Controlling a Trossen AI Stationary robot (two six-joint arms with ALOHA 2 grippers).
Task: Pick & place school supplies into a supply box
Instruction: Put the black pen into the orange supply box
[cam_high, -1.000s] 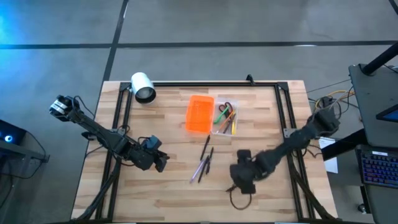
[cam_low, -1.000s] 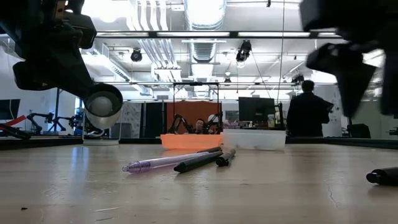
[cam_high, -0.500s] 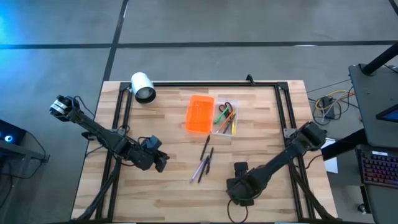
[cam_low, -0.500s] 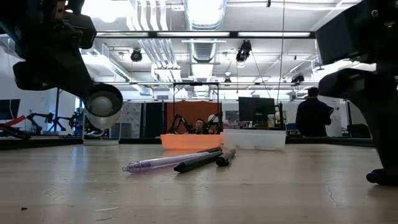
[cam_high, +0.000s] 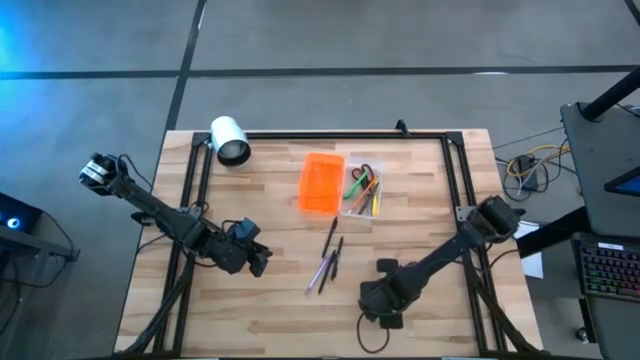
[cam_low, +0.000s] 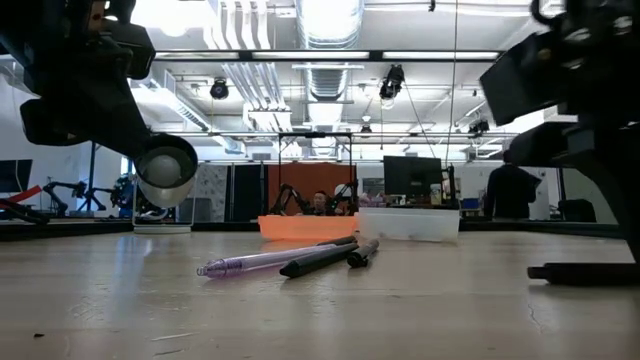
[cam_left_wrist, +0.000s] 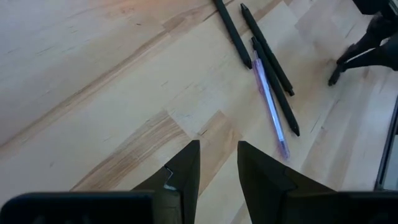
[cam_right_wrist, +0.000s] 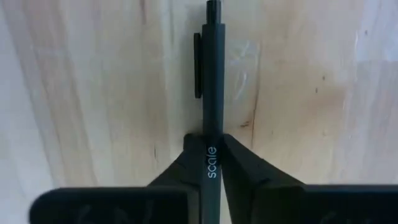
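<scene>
Gripping a dark pen (cam_right_wrist: 212, 93), the right tool (cam_right_wrist: 212, 163) has its two fingers closed snugly against the barrel, one on each side, with the clip end of the pen reaching out ahead of the fingertips and lying flat on the worktop (cam_right_wrist: 93, 87). A second ago this tool sat higher and farther back along its arm's line; since then it has come down and slid toward the near edge, so that in the low view the pen (cam_low: 585, 271) now shows as a long bar on the wood instead of a stub at the frame's edge. By my reading the grasp is just made and the lift has not begun, since the pen looks to be still on the wood.

Off to the tool's side, toward the middle of the worktop, lie four loose supplies: a purple pen (cam_high: 322, 272) and three dark pens (cam_high: 333, 250), unmoved. Well beyond them, on the far side from the tool, sits the supply box (cam_high: 360, 203), its clear tray already holding several coloured pens and red-handled scissors (cam_high: 366, 170), with the orange lid (cam_high: 321, 183) beside it. Carrying the pen there means a long reach.

The left tool (cam_left_wrist: 217, 171) hovers slightly parted and empty, its fingers aimed toward the loose pens, unchanged. A white cylinder (cam_high: 230, 140) stands at the far corner.
</scene>
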